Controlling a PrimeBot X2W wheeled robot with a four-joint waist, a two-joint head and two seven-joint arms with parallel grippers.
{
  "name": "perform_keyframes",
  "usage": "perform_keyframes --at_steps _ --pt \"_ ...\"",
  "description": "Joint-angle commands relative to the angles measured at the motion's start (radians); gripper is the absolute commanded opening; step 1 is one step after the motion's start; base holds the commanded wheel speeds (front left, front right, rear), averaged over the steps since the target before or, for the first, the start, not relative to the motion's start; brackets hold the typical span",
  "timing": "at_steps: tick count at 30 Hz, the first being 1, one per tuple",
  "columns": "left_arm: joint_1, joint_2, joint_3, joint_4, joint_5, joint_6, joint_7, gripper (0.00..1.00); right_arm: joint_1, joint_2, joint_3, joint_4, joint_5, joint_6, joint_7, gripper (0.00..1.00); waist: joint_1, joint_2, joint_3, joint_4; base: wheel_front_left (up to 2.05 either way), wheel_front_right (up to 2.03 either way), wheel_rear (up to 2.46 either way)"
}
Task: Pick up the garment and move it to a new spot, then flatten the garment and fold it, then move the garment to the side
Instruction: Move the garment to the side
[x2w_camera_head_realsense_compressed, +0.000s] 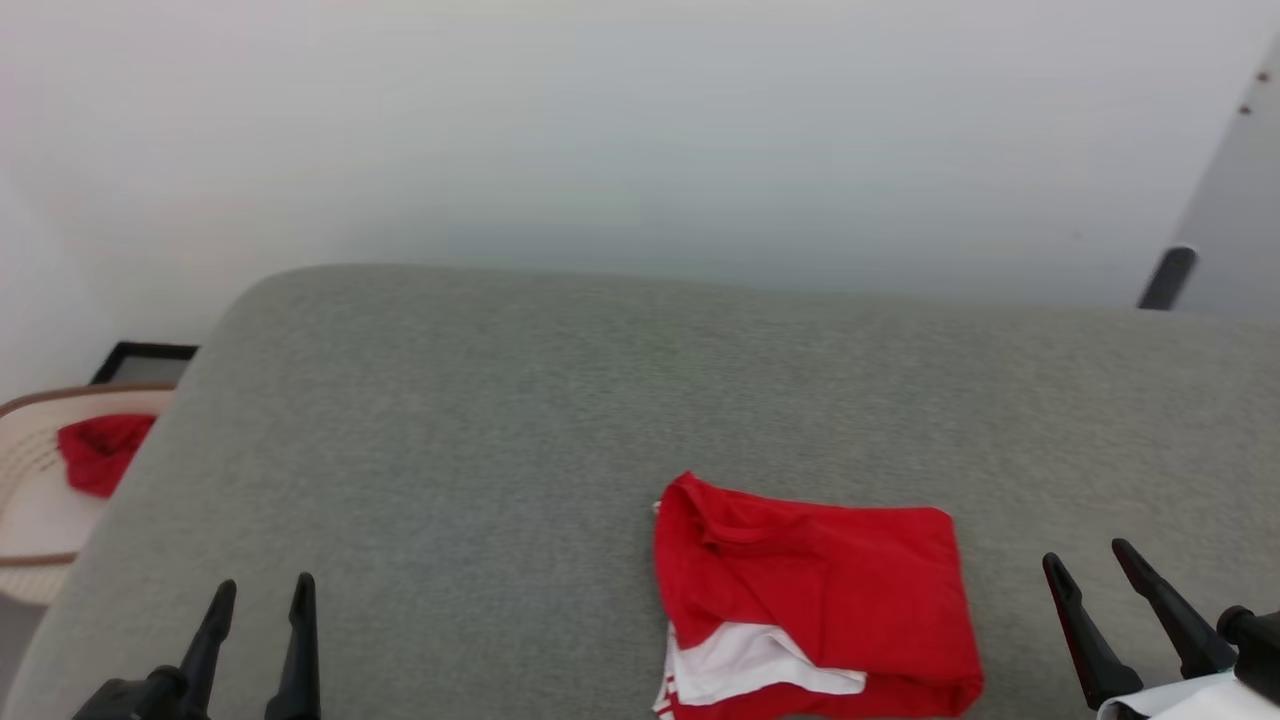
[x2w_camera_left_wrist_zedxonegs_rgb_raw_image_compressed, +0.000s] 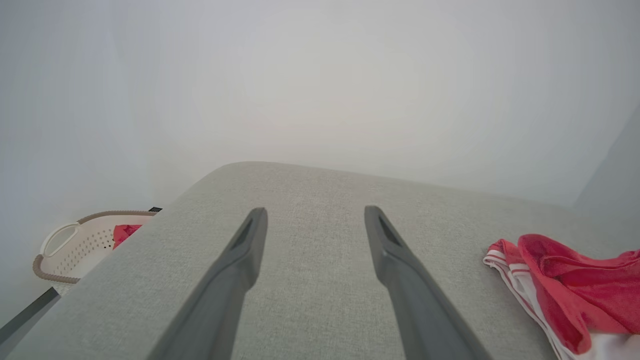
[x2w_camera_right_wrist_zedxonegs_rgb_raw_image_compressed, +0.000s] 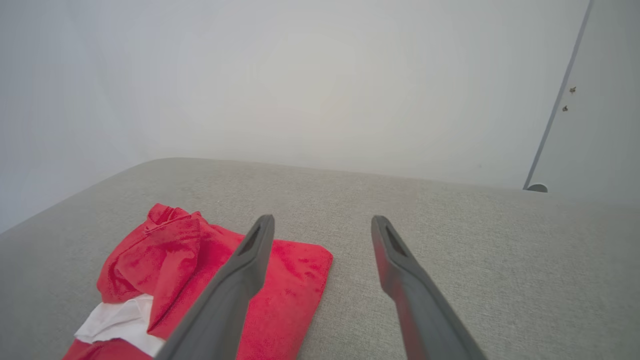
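Far L, off the worktop edge: cream perforated basket (x2w_camera_head_realsense_compressed: 28, 470) w/ brown rim, plain red cloth (x2w_camera_head_realsense_compressed: 100, 452) inside. Dark-framed flat item (x2w_camera_head_realsense_compressed: 145, 362) just behind the basket; can't ID.

My L hand (x2w_camera_head_realsense_compressed: 266, 582): lower L of head view, over the near L part of the grey fabric-covered worktop (x2w_camera_head_realsense_compressed: 480, 420). Fingers apart, pointing away from me, nothing btwn them. L wrist view agrees: bare grey fabric shows btwn the two fingers. The hand is well apart from the garment.

Garment (x2w_camera_head_realsense_compressed: 810, 590): lies on the worktop, R of centre, near my edge, btwn my two hands and closer to the R one. Roughly folded to a rectangle, not fully flat. Red on top, rumpled fold at far L corner, white panel showing at near L corner, white-and-red striped trim along the L edge. Neither hand touches it.

My R hand (x2w_camera_head_realsense_compressed: 1085, 553): lower R, just R of the garment, strip of bare worktop btwn them. Fingers apart, empty. In R wrist view one finger overlaps the garment's R part in line of sight only.

Far R: pale grey panel (x2w_camera_head_realsense_compressed: 1230, 190) by the white wall, two small screws, dark stub (x2w_camera_head_realsense_compressed: 1166, 277) at its lower end.
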Motion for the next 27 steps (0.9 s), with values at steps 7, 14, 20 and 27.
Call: perform_keyframes --at_steps 7,14,20,27 --pt "-0.009 -0.008 -0.005 0.006 0.007 -0.002 -0.001 1.0 -0.05 -0.009 0.015 0.047 0.024 -0.001 0.061 1.0 0.0 -0.0001 0.002 0.088 0.0 0.0 0.0" --pt "-0.023 -0.012 -0.028 0.002 0.002 -0.002 -0.001 1.0 -0.104 -0.038 0.035 0.07 0.064 -0.001 0.225 1.0 0.0 -0.0001 0.065 0.099 0.0 0.0 0.0" --pt "-0.071 -0.023 -0.05 0.001 -0.002 -0.002 -0.001 1.0 -0.153 -0.056 0.035 0.071 0.1 -0.001 0.408 1.0 0.0 -0.0001 0.156 0.107 0.0 0.0 0.0" --pt "-0.123 -0.041 -0.076 0.012 -0.009 -0.002 -0.001 1.0 -0.175 -0.043 0.028 0.056 0.129 -0.001 0.651 1.0 0.0 -0.0001 0.233 0.127 0.0 0.0 0.0"
